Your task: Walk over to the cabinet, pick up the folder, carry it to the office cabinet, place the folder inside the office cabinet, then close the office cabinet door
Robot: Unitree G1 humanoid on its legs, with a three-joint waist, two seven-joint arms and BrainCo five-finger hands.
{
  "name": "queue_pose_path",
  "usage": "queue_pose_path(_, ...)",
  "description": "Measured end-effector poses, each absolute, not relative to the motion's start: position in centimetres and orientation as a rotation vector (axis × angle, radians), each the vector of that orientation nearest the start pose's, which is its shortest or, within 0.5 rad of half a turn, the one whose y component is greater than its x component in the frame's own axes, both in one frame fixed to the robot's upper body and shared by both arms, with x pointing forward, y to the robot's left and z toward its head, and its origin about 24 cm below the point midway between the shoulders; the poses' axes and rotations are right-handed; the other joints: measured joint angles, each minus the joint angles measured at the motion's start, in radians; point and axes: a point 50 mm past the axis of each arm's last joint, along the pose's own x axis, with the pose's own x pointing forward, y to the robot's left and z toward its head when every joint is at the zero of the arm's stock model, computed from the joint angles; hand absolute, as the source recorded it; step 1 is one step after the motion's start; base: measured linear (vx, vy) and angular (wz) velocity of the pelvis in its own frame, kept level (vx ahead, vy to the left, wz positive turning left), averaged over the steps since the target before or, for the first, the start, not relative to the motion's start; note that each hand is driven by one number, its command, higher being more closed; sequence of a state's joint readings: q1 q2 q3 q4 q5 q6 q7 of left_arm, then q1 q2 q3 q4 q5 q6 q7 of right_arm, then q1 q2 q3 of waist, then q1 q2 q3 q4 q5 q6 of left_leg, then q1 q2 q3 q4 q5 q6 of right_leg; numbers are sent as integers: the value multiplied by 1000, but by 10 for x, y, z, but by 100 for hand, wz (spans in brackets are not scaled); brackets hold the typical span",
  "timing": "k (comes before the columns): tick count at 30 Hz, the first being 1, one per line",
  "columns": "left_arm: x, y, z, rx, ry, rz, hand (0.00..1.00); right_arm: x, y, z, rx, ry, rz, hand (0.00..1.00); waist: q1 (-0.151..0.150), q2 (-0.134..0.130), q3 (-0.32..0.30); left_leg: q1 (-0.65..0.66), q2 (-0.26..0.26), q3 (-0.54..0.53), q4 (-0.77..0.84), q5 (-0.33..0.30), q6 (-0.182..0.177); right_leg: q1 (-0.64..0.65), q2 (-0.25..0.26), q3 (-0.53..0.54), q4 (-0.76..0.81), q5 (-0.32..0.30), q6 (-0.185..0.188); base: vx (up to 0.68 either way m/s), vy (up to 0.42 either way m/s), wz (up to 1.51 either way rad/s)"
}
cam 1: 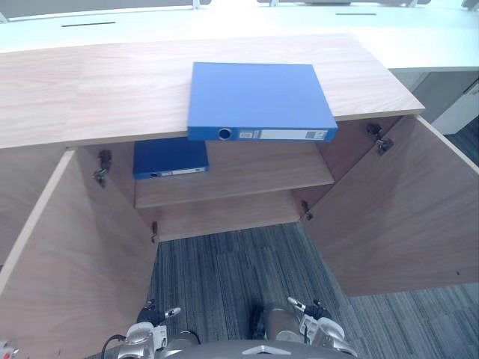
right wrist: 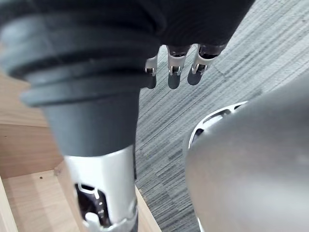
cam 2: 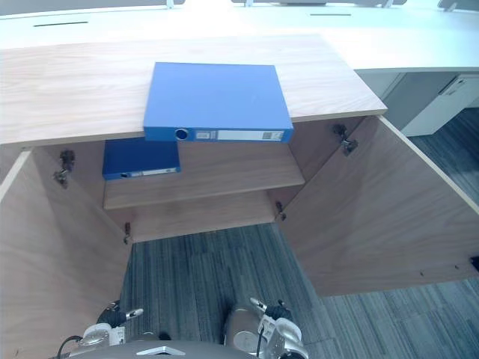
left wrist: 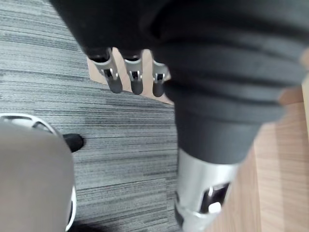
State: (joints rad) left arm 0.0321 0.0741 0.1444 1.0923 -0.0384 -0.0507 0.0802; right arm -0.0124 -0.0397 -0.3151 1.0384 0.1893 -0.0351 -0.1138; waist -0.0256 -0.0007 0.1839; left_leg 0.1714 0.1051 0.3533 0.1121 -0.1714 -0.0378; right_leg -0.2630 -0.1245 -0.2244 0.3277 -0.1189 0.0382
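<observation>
Left robot hand (left wrist: 135, 77), seen from its own wrist, hung over grey striped carpet (left wrist: 96, 125) with its fingers straight and slightly spread and its thumb apart from them. It held nothing. A wooden panel (left wrist: 285, 169) stood just beside it.

From the right wrist, the right robot hand (right wrist: 174, 67) looked the same: its fingers were loose and extended over the carpet and it held nothing, with pale wood at the edge of the view.

From the head, both eye views showed a low wooden cabinet (cam 1: 90, 90) with its left door (cam 1: 67, 254) and right door (cam 1: 397, 217) swung wide open. The folder (cam 1: 258, 93), bright blue, lay flat on the cabinet's top. Its spine faced the robot and jutted a little past the front edge. The spine had a round finger hole (cam 1: 224, 134) and a long white label (cam 1: 283, 134), but the print on the label was too small to read.

Inside, a darker folder (cam 1: 171, 157) lay flat at the left end of the shelf (cam 1: 254, 176). It also had a small white spine label with unreadable print. Both robot hands showed low at the bottom of the view, above the carpet and well apart from the folder.
</observation>
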Motion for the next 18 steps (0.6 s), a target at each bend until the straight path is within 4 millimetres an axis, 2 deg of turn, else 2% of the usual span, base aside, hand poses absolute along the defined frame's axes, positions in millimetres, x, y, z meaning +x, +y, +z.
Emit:
queue_pose_path(1,107,205,-158,6,1064,283,0,122,-206,-153,243,984,-507,0,1,-39,-8,32,-26,-14,-15,-14,-41,6,-17,40,-78,186,-13,329,-271,8)
queue_pose_path(2,105,197,-161,-25,1080,286,0,129,-214,-149,223,960,-509,0,2,9,1,69,13,-24,-34,-32,-73,3,14,33,-11,148,-9,299,-257,13)
queue_pose_path(3,103,193,-162,-37,1085,284,0,128,-217,-149,215,960,-513,0,-3,12,-6,65,20,-26,-30,-29,-79,6,22,34,-17,113,-11,250,-266,-2)
queue_pose_path(4,101,183,-163,-74,1090,287,0,125,-222,-149,207,965,-524,0,3,38,-14,62,49,-27,-8,-24,-84,12,44,23,-17,87,-18,256,-317,15)
queue_pose_path(5,102,180,-163,-107,1083,305,0,125,-222,-149,209,964,-527,0,2,45,-15,24,78,-44,93,-25,-83,33,54,9,-28,66,-33,255,-337,20)
queue_pose_path(7,107,185,-161,-133,1056,350,0,124,-220,-149,200,966,-515,0,3,35,-7,-108,141,-100,383,-21,-78,92,64,-19,-64,53,-45,152,-228,36)
queue_pose_path(9,111,185,-158,-150,1026,368,0,119,-218,-151,194,982,-507,0,22,36,-7,-198,196,-91,588,-26,-79,164,81,-41,-111,49,-52,148,-177,14)
queue_pose_path(11,113,185,-157,-149,1012,365,0,116,-215,-151,204,988,-509,0,32,34,-7,-213,199,-24,542,-30,-72,209,84,-39,-146,49,-52,140,-71,-3)
queue_pose_path(13,114,184,-157,-148,1011,362,0,118,-215,-150,211,974,-512,0,31,36,-8,-229,175,16,420,-32,-65,221,84,-31,-169,53,-45,138,11,-13)
queue_pose_path(14,114,184,-157,-146,1011,359,0,117,-215,-150,213,976,-516,0,31,37,-8,-228,149,19,311,-20,-55,222,84,-23,-172,60,-31,142,95,-21)
queue_pose_path(15,113,181,-158,-152,1018,355,0,116,-217,-150,213,977,-524,0,32,50,-16,-217,123,11,188,40,-51,217,93,-13,-169,61,-25,145,122,-27)
queue_pose_path(16,113,181,-158,-153,1019,355,0,115,-215,-151,225,983,-531,0,35,46,-21,-200,113,17,169,39,-57,215,89,2,-168,61,-20,154,130,-22)
queue_pose_path(17,113,185,-157,-145,1018,360,0,111,-213,-153,235,992,-537,0,37,25,-29,-178,88,28,123,51,-49,228,78,11,-197,74,-6,181,128,-15)
queue_pose_path(18,113,186,-157,-143,1016,361,0,109,-211,-153,245,997,-540,0,38,19,-29,-167,80,34,109,52,-47,237,75,16,-210,85,-2,218,148,-14)
